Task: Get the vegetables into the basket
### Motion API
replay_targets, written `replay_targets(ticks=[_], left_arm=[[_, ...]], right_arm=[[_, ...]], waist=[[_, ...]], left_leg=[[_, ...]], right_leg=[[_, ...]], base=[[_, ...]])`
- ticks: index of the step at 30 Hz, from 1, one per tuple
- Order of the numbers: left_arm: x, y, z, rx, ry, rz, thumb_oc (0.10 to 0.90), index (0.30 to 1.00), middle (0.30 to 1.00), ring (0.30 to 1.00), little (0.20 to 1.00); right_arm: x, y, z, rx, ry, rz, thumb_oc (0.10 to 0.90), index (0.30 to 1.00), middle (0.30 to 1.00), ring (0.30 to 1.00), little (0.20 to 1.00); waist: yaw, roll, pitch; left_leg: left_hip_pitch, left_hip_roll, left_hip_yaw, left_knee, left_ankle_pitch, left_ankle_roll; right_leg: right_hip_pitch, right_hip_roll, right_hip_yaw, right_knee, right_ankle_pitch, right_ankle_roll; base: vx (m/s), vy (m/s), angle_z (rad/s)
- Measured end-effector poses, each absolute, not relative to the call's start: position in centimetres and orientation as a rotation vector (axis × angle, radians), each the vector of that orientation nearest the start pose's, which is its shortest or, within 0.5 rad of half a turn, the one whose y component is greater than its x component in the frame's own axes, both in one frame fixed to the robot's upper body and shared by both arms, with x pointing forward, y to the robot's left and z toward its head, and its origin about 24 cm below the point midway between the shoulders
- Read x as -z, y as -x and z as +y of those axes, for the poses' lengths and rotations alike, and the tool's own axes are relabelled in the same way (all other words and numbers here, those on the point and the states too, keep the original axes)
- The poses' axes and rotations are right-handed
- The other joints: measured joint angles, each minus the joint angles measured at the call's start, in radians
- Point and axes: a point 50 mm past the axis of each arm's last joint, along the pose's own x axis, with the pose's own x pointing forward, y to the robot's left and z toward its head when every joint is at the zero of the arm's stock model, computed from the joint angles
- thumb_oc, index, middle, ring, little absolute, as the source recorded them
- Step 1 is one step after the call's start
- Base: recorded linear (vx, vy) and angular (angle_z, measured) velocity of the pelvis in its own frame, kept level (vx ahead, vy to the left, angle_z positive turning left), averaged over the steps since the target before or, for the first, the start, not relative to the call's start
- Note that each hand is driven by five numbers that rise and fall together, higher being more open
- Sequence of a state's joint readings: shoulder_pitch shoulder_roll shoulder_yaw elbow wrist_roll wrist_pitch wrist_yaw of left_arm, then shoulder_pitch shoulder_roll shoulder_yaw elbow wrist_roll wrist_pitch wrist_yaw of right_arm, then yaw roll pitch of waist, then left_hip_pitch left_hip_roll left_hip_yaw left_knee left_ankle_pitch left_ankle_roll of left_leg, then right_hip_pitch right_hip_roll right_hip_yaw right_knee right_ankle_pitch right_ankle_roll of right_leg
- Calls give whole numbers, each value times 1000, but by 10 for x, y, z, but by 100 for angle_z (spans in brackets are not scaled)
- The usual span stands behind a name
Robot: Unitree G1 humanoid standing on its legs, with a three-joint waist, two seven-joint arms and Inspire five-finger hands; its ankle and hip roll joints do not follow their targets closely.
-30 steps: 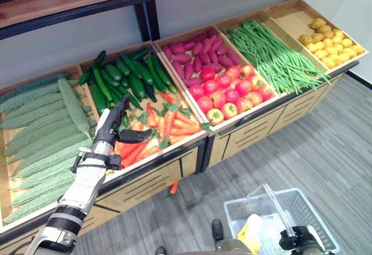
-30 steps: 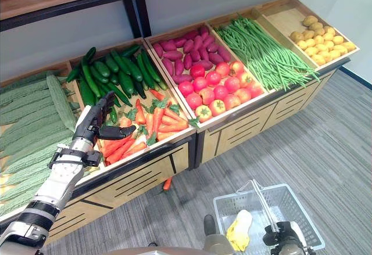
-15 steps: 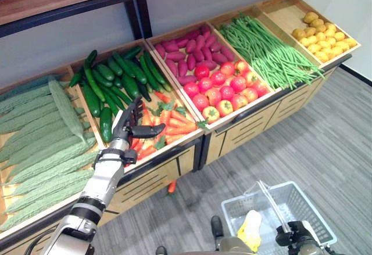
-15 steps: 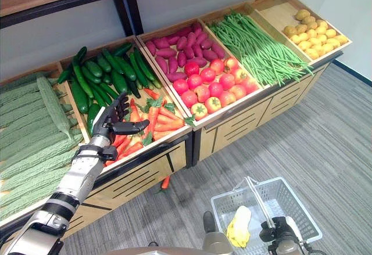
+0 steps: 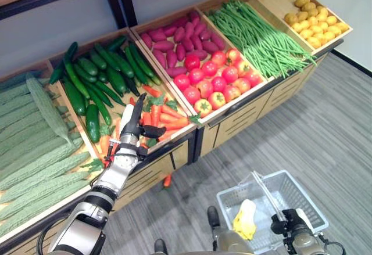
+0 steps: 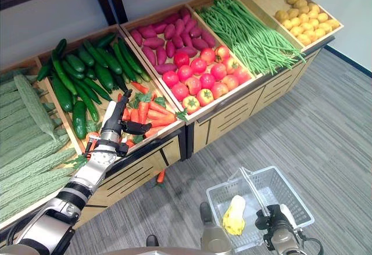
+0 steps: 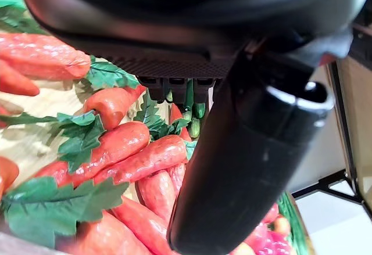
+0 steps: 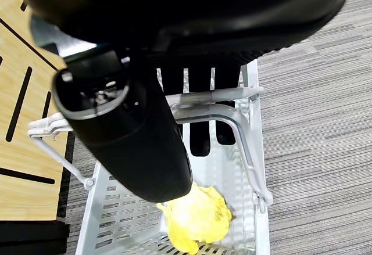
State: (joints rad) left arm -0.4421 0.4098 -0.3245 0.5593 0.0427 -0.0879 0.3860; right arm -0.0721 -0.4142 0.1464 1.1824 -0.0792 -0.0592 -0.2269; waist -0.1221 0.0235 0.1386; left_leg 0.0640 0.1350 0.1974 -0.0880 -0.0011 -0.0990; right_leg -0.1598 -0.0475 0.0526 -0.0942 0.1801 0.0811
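Grey carpet floor (image 5: 325,127) below a long wooden produce stand (image 5: 244,118), divided in bins.

Carrots (image 5: 154,118) heaped in the near half of the second bin, orange with green leaf tops, just in front of the dark cucumbers (image 5: 99,83). Left hand (image 5: 135,128) right above the carrots, fingers stretched straight toward the heap and thumb spread out to the side, nothing held (in the left wrist view the carrots lie just past the fingertips; contact cannot be told). One more carrot (image 5: 167,180) lying on the floor at the foot of the stand.

Basket (image 5: 297,186) of pale slotted plastic low at the right, above the carpet, with a yellow item (image 5: 245,220) inside. Right hand (image 5: 289,227) at its handle (image 8: 218,111); in the right wrist view fingers curled over the grey metal bars, clamped on them.

Further out: bitter gourds (image 5: 32,144) at the far left, purple sweet potatoes (image 5: 174,37) behind red tomatoes (image 5: 215,83), then green beans (image 5: 258,34), then yellow potatoes (image 5: 317,20) at the far right.
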Motion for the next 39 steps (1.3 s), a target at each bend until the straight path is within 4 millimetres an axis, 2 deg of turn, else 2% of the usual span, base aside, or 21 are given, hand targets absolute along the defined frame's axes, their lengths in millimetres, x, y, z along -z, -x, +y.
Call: replay_targets(ticks=[7,18,23,37,39], left_arm=[[-60,-336,180,-250,-702,-96,900,1000,1000,1000,1000],[-67,-341,166,-400,-652,-127,900,1000,1000,1000,1000],[-68,-340,166,-469,-669,-134,900,1000,1000,1000,1000],[-59,-338,176,-579,-696,-79,900,1000,1000,1000,1000],[-57,-338,177,-581,-702,-70,527,478,478,478,478]], right_arm=[[120,-143,-296,246,665,956,400,300,300,300,300],[120,-154,-287,234,680,916,400,300,300,300,300],[118,-158,-284,232,697,895,400,300,300,300,300],[118,-159,-281,234,714,870,400,300,300,300,300],[118,-159,-280,234,712,868,400,300,300,300,300]], waist=[[-4,-4,26],[-27,-13,41],[-30,-16,44],[-29,-22,47],[-29,-23,48]], left_leg=[[-4,12,7,0,0,0],[-11,26,16,0,0,0],[-19,28,35,0,0,0],[-22,35,43,0,-1,-1],[-24,35,42,0,-1,-1]], right_leg=[[-9,15,6,0,0,-1],[-21,31,13,0,-4,-8],[-39,38,27,5,8,-21],[-44,45,31,3,2,-14],[-46,45,30,5,2,-15]], base=[[3,-39,-5],[0,-42,-3],[1,-34,-11],[0,-8,-1],[0,0,0]])
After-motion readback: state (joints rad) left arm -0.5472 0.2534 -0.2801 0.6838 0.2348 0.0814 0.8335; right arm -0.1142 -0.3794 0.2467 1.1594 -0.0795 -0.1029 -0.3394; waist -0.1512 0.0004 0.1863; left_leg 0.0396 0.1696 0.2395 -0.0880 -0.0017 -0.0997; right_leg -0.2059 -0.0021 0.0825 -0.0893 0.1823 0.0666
